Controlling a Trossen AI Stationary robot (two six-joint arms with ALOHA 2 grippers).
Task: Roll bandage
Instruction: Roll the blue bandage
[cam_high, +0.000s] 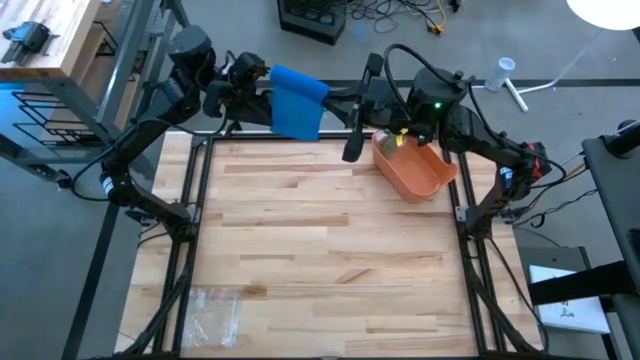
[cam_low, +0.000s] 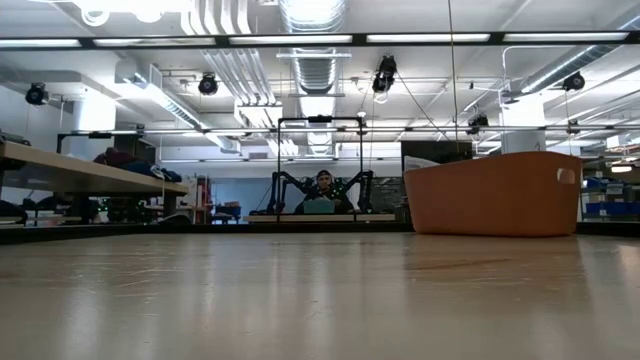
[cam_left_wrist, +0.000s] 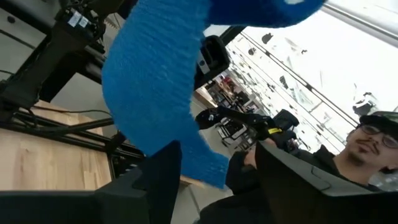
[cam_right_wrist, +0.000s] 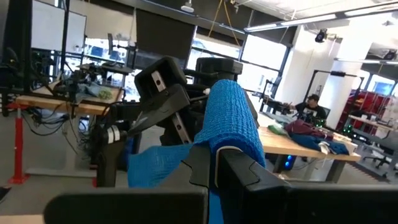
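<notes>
The blue bandage (cam_high: 296, 103) hangs in the air above the table's far edge, between my two grippers. My right gripper (cam_right_wrist: 214, 158) comes in level from the table's right and is shut on its upper part (cam_right_wrist: 233, 115). My left gripper (cam_left_wrist: 217, 155) faces it from the left and stands open, with the hanging strip (cam_left_wrist: 158, 81) right in front of it. The strip's lower end (cam_left_wrist: 208, 163) dips toward the gap between the left fingers. I cannot tell whether the left gripper touches it. The low view shows neither gripper nor the bandage. My right gripper holds the bandage's upper part (cam_right_wrist: 236, 134), which lies wound over the free ends of its shut fingers (cam_right_wrist: 205, 165). The fingers come at it about level from the table's right. The rest of the strip (cam_high: 295, 120) hangs slack below them, clear of the table.
An orange bin (cam_high: 415, 170) stands at the table's far right, just under my right arm. A clear plastic bag (cam_high: 215, 310) lies near the front left corner. A person (cam_left_wrist: 367, 143) sits beyond the far edge.
</notes>
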